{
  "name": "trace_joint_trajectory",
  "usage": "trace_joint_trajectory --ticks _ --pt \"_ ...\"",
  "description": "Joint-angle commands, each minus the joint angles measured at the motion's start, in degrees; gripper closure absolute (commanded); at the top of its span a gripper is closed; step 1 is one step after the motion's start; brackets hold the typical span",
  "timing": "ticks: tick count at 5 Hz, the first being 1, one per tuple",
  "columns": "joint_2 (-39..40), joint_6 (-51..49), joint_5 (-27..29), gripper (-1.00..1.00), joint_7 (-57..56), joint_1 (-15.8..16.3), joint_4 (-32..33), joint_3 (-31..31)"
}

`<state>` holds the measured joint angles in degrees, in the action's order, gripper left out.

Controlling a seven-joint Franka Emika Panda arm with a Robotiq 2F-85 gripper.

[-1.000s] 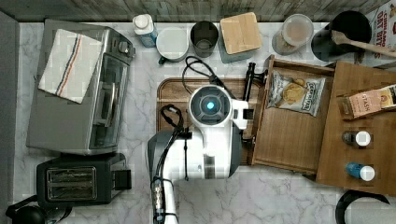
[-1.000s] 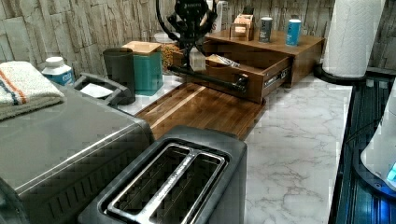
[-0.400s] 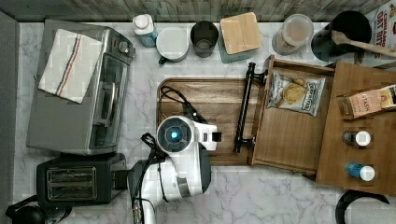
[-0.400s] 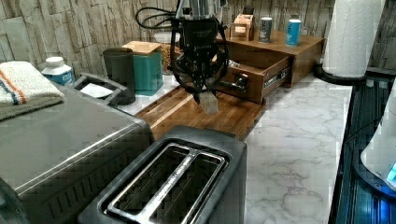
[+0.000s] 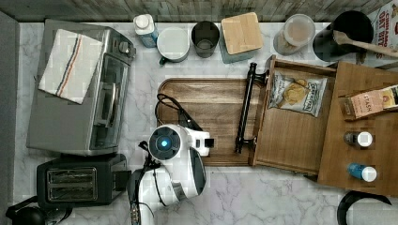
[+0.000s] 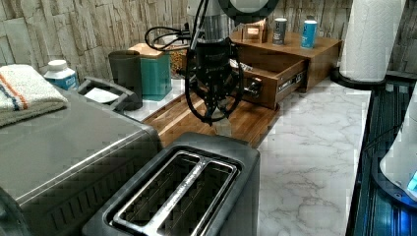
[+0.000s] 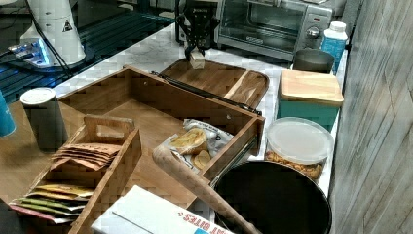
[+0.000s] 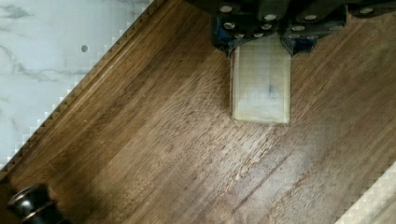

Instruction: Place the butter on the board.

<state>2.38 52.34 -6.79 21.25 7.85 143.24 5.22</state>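
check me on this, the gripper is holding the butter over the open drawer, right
Not quite. The gripper is holding the butter, but over the board, not the open drawer; the wrist view shows the board's dark grain directly beneath it.

Counter's pretty packed: toaster oven [image 5: 77, 93] at 9 o'clock in the top view with a striped towel [image 5: 70, 65] on it, black toaster [image 5: 77, 180] at 8, open wooden drawer [image 5: 293, 140] at 3 holding a chip bag [image 5: 298, 93].

Arm covered the board's [image 5: 216, 108] near corner in the top view. The butter's [image 8: 260, 81] upper end sat hidden between the gripper [image 8: 261, 39] fingers.
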Motion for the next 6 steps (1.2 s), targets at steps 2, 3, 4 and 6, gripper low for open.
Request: trace_joint_trajectory --ticks 2,3,4,6 --pt "0.9 9.8 -2.0 1.00 4.4 1.0 -1.2 0.7" --pt "1.9 6.3 0.7 1.00 2.4 2.7 -2.3 -1.3" --pt "2.9 4.4 1.9 1.00 2.4 1.5 -2.6 -0.3" --pt "2.2 5.8 3.1 1.00 3.0 2.1 -0.9 -0.6"
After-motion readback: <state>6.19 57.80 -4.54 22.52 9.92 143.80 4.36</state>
